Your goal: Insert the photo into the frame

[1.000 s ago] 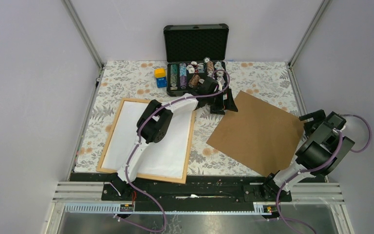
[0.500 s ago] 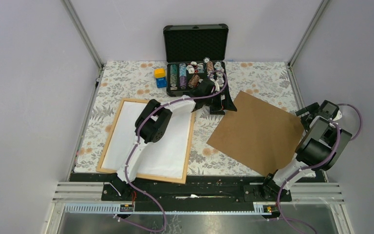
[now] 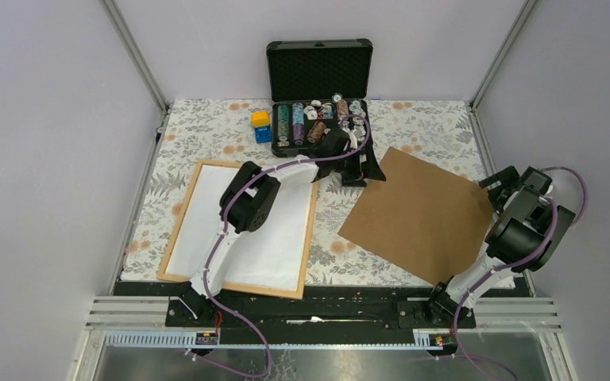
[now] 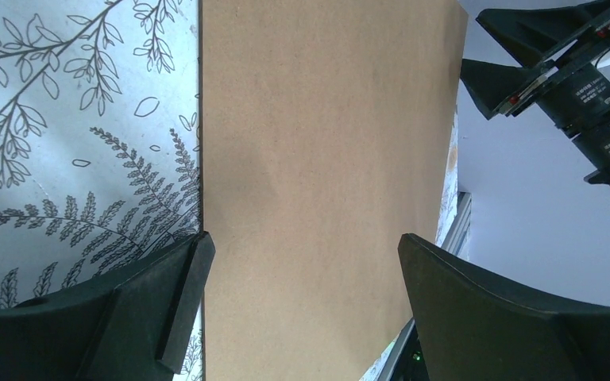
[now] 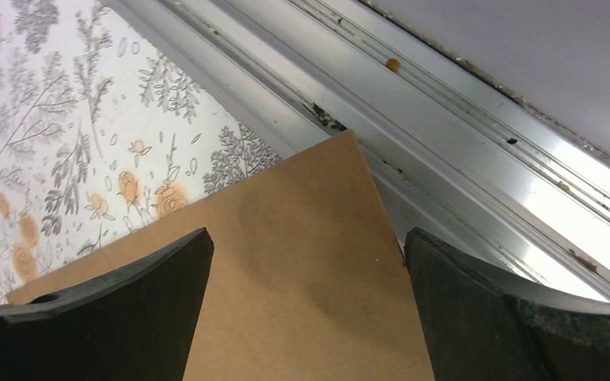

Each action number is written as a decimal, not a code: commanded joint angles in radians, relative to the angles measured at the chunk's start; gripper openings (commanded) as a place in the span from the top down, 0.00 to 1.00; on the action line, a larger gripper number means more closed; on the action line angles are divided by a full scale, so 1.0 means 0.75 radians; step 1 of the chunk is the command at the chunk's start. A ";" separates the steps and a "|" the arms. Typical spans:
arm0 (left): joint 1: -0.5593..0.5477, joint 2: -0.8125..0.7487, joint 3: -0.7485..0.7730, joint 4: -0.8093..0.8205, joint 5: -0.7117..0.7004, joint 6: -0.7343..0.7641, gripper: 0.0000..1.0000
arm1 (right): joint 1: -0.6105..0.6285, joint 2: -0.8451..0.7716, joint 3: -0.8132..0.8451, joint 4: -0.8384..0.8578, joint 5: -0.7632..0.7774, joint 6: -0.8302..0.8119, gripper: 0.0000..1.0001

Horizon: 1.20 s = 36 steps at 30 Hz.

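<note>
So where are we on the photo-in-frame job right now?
Done, it seems: a white sheet, likely the photo face down, lies inside the frame. In hand: nothing gripped; the left claw and right claw stand open at neighbouring corners of the brown backing board, beside the frame. Left: probably lift the board onto the sheet.

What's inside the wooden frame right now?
A plain white sheet fills the frame, with no printed picture showing. The left arm crosses above it, hiding a strip of the sheet and part of the frame's far edge.
</note>
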 commanded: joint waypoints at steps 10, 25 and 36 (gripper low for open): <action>-0.017 0.082 -0.081 -0.222 -0.020 0.024 0.01 | -0.006 -0.304 -0.182 0.477 -0.406 0.185 0.04; -0.012 0.041 -0.146 -0.149 -0.013 0.011 0.01 | -0.004 -0.549 -0.228 0.276 -0.757 0.542 0.14; -0.011 0.004 -0.200 -0.098 -0.018 0.000 0.01 | 0.086 -0.746 -0.166 -0.146 -0.742 0.505 0.25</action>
